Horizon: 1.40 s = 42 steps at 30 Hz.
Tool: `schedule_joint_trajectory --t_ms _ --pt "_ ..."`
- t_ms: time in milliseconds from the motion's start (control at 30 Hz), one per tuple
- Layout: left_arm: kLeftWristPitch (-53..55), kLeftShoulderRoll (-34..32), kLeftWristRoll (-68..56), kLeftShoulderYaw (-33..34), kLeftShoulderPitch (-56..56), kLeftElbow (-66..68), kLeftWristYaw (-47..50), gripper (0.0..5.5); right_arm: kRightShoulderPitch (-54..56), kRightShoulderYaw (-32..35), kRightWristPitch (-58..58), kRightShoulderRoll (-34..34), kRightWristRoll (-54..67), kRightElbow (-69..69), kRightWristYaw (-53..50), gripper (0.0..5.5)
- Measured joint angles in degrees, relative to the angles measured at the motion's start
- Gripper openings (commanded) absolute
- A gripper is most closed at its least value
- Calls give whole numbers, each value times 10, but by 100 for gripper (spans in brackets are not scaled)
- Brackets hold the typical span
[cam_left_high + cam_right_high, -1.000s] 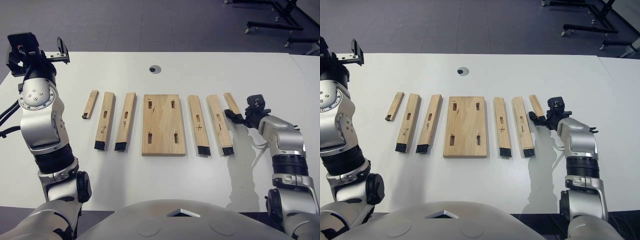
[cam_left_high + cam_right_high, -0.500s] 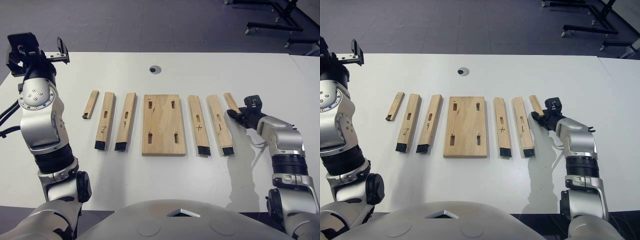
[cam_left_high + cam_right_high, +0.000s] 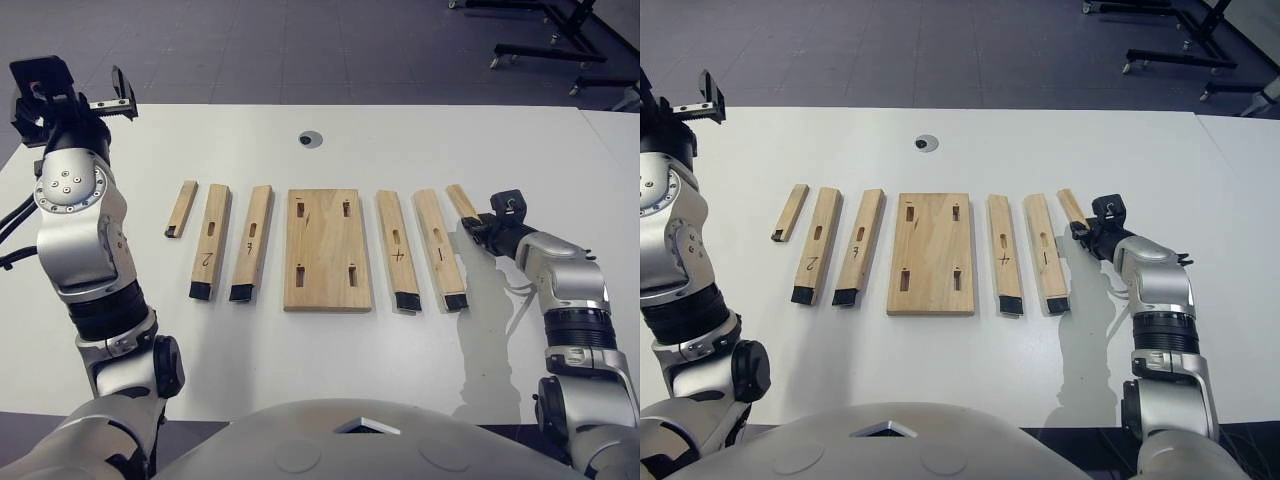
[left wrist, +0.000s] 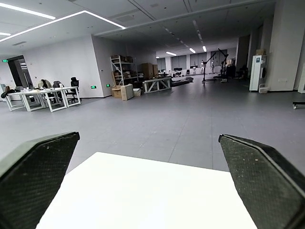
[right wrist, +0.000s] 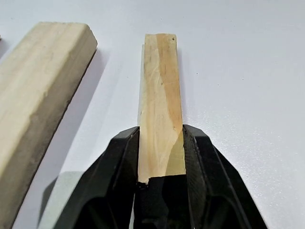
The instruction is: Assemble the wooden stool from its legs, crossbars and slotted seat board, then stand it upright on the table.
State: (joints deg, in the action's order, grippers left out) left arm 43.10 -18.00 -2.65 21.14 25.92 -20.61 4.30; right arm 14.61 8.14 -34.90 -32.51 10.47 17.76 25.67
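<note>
The white table (image 3: 420, 150) carries the stool parts laid flat in one row, none touching another. The seat board (image 3: 327, 250) lies in the middle, with four slots cut through it, two toward its far end and two toward its near end. Just to its left lies the inner left leg (image 3: 251, 243), then the outer left leg (image 3: 209, 255), and at the row's left end the shorter left crossbar (image 3: 181, 208). To the right of the board lie the inner right leg (image 3: 397, 250), then the outer right leg (image 3: 440, 247), and beyond it the right crossbar (image 3: 461, 202). Each leg has a slot near its middle and a black tip on the end nearest the robot. The right gripper (image 5: 161, 136) sits low at the near end of the right crossbar, its two black fingers (image 5: 119, 162) closed against the crossbar's long sides, and the wood points away from the robot, close beside the outer right leg. The left gripper (image 4: 147, 143) is held high over the table's far left corner, its fingers (image 4: 33, 181) spread wide with nothing between them. A small round hole (image 3: 311, 139) sits in the table beyond the seat board
</note>
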Motion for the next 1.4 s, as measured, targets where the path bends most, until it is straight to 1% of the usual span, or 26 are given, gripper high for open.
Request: schedule_joint_trajectory --t_ms 67,133,267,333,400,467,533,600,667,767,833,900,1200,1267,1333,1400 --pt "35 23 -62 46 24 10 -12 540 14 15 7 0 17 -3 13 130" --pt "70 41 -131 88 50 19 -30 540 64 40 24 -2 37 -9 21 130" --pt "120 35 -224 139 88 33 -57 540 174 77 43 -31 59 -8 26 130" --pt "150 34 -272 160 105 44 -66 540 203 78 39 -34 75 -10 43 130" --pt "180 40 -336 179 138 66 -76 540 235 64 21 -26 99 -41 68 130" --pt "192 53 -383 176 171 81 -83 540 268 38 6 -7 120 -90 81 130" --pt "194 71 -410 165 187 89 -78 540 271 0 -1 25 121 -126 81 130" --pt "198 108 -439 144 202 97 -63 540 269 -55 6 66 107 -154 74 130" --pt "206 146 -469 129 204 96 -41 540 263 -98 29 93 79 -167 65 130" --pt "206 180 -494 114 204 95 -12 540 250 -125 58 108 53 -167 62 130" --pt "206 220 -516 92 204 96 9 540 250 -131 83 120 47 -161 66 130" --pt "205 241 -539 82 204 96 27 540 250 -127 87 135 58 -160 73 130" --pt "179 238 -580 65 199 104 60 540 238 -127 51 180 113 -210 86 130" --pt "174 234 -581 62 195 107 62 516 233 -127 49 184 115 -214 84 130" --pt "169 228 -581 57 195 109 65 478 230 -130 49 185 115 -218 82 130" --pt "164 223 -584 55 195 110 66 457 229 -133 49 187 109 -218 80 130"
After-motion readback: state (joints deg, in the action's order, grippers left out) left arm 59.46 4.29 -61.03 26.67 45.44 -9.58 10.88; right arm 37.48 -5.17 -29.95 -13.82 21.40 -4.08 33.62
